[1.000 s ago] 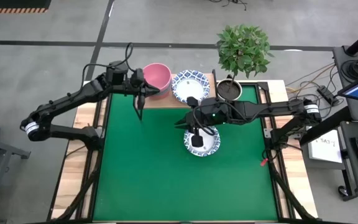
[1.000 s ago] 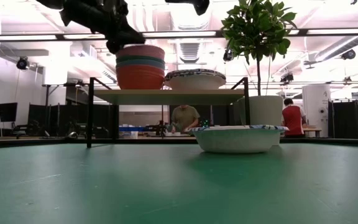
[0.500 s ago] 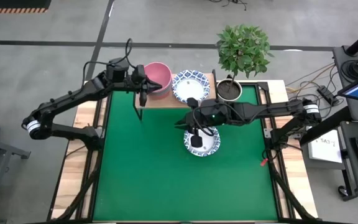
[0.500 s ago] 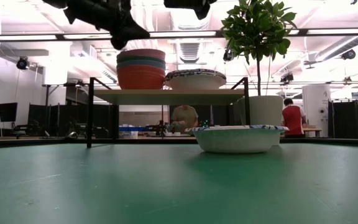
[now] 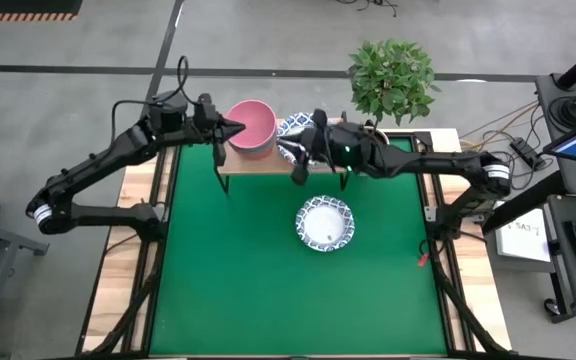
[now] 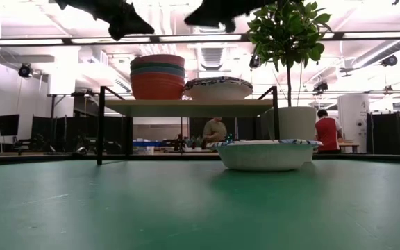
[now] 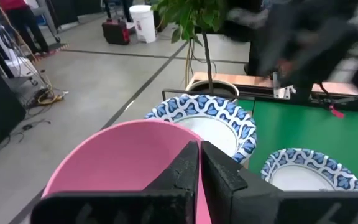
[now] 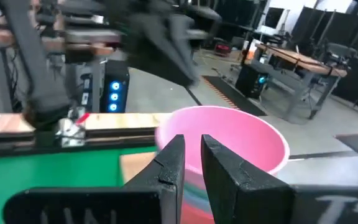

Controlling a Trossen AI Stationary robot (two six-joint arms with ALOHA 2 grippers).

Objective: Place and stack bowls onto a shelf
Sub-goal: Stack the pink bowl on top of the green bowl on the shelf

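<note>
A stack of bowls with a pink bowl (image 5: 251,125) on top stands on the left half of the shelf (image 6: 186,107). Beside it on the shelf sits a white bowl with a blue patterned rim (image 6: 219,88). Another patterned bowl (image 5: 325,223) rests on its base on the green table. My left gripper (image 5: 236,128) hovers shut at the pink bowl's left rim, above it (image 7: 199,152). My right gripper (image 5: 296,165) hangs level over the shelf's front edge, pointing at the pink bowl (image 8: 229,140). Its fingers (image 8: 191,146) stand a narrow gap apart with nothing between them.
A leafy plant (image 5: 392,80) in a white pot (image 6: 292,123) stands at the shelf's right end. The near half of the green table (image 5: 268,300) is bare. People move about in the room behind the table.
My right gripper has left its place above the patterned bowl on the table and swung toward the far edge, up to the shelf. It has tipped from a downward slant to level. My left gripper has risen a little beside the pink bowl. The bowls have stayed put.
</note>
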